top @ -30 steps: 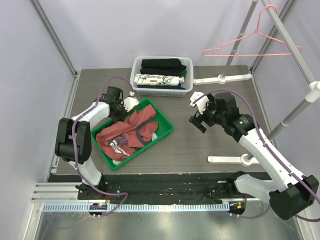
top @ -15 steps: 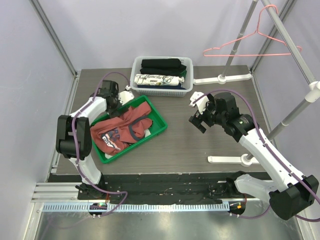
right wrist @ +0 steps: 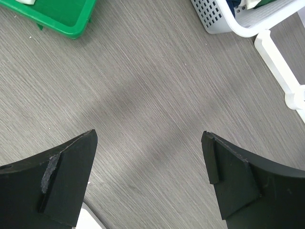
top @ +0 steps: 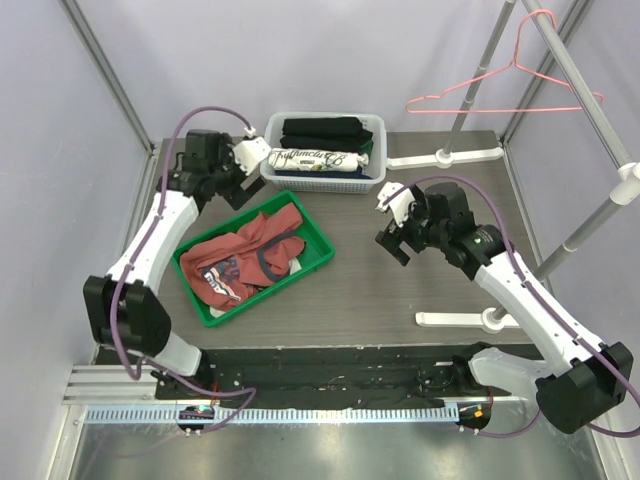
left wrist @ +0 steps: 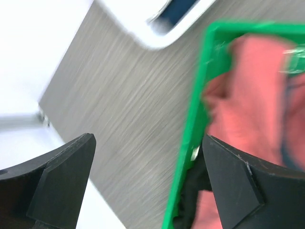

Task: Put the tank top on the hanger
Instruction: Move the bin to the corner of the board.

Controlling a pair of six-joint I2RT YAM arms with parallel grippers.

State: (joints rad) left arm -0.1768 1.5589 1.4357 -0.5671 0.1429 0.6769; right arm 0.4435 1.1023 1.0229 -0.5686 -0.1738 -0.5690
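The tank top [top: 248, 260] lies in a crumpled heap in the green tray [top: 312, 243], left of the middle in the top view. Nothing holds it. The hanger [top: 490, 109] hangs by its hook on the rail [top: 590, 110] in the upper right of that frame, well apart from the tank top, and it is bare.

So I judge the job is only at its start. I have to pick the tank top up, spread it out, and get the hanger into it. None of that is done.

My left gripper [top: 247, 160] is up near the top left corner of the tray, just beside the white basket [top: 322, 178]. Its wrist view is blurry, but the fingers stand wide apart with nothing between them, and the tray's edge and some red cloth show below.

My right gripper [top: 392, 222] is over the bare table [top: 400, 300], right of the tray. Its fingers are wide apart too, and it holds nothing.
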